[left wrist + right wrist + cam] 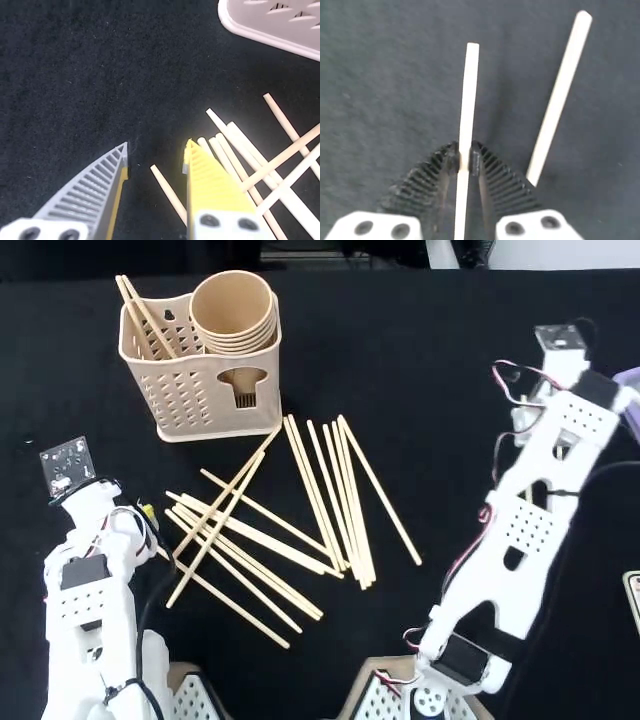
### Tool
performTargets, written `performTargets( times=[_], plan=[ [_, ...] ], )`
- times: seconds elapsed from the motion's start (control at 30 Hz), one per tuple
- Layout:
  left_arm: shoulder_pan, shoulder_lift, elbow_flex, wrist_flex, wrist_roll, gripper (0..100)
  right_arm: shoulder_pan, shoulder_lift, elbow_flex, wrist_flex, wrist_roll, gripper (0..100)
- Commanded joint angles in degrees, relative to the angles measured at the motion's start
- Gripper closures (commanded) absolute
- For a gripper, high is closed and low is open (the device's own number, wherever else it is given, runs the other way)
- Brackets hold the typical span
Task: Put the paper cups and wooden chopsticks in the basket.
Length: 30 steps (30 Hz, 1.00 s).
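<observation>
Beige basket (200,390) holds stacked paper cups (235,305) and chopsticks (145,315).

Your left arm (90,590) stands at the near left corner of the bench (450,390), with the wrist tipped downward. The left pincer (155,155) hangs low over the surface, its jaws spread, the grey finger (92,195) well apart from the yellow finger (210,185). Your right arm (530,510) stretches from its near base out along the right side. The right pincer (465,159) is clamped on a chopstick (469,95), with a black toothed finger (505,185) pressing on either side.
</observation>
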Motion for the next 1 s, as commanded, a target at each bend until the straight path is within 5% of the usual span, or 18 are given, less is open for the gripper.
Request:
performTargets(
  times=[0.0, 0.33, 0.63, 0.97],
  plan=[
    [0.0, -1.1, -0.4, -1.0, 0.0, 81, -2.0, -1.1, -1.1, 2.0, -0.9, 98.8],
    [0.1, -1.1, -0.2, -1.0, 0.0, 81, -5.5, -1.1, -0.5, 2.0, 1.1, 98.8],
    [0.0, -1.1, -0.2, -1.0, 0.0, 81, -15.2, -1.5, 3.0, 2.1, -6.0, 98.8],
    [0.1, -1.1, -0.6, -1.1, 0.0, 81, -22.3, -16.0, 25.6, 1.9, -6.3, 98.8]
  ],
)
